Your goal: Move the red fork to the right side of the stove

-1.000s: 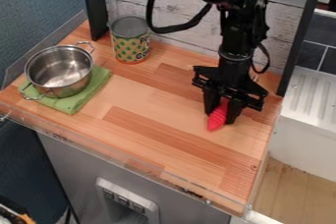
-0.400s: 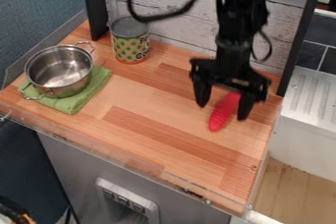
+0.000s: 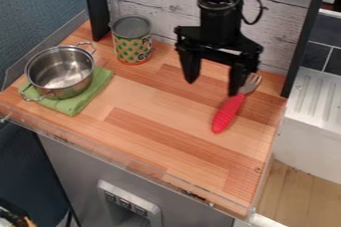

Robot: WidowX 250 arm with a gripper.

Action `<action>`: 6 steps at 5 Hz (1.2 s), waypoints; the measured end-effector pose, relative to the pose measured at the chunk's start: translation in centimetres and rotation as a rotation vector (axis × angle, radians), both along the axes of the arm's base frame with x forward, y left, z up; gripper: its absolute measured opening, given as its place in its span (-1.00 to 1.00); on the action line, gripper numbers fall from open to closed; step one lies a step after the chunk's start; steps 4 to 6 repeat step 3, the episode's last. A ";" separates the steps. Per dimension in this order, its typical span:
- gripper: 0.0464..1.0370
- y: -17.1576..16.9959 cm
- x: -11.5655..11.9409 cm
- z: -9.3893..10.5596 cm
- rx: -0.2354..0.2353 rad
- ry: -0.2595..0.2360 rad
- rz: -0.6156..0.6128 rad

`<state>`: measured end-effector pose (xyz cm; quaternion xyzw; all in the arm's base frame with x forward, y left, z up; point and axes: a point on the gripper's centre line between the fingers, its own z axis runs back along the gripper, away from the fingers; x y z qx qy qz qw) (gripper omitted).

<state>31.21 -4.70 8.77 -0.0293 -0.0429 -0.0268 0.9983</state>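
The black gripper [image 3: 212,87] hangs over the back right part of the wooden counter [image 3: 150,104], its fingers spread wide; the red fork [image 3: 228,113] lies on the counter's right side, its tines toward the back wall [image 3: 163,9] and its handle toward the front. At the left, a metal pot [image 3: 75,88] sits on a green cloth [image 3: 83,102]; a can [image 3: 132,46] stands upright near the wall.

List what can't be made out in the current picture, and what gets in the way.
All in the camera view:
Green cloth: its middle, hidden by the metal pot.
Patterned can: its far side, turned away.
Robot arm: its upper part, cut off by the top edge.
Red-handled fork: whether the gripper touches it; they overlap.
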 end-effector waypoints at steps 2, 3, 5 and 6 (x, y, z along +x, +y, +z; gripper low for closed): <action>0.93 0.1 0.1 0.1 -0.002 0.000 -0.003; 0.93 0.1 0.1 0.1 -0.001 -0.002 -0.005; 0.93 0.1 0.1 0.1 -0.001 -0.002 -0.005; 0.93 0.1 0.1 0.1 -0.001 -0.002 -0.005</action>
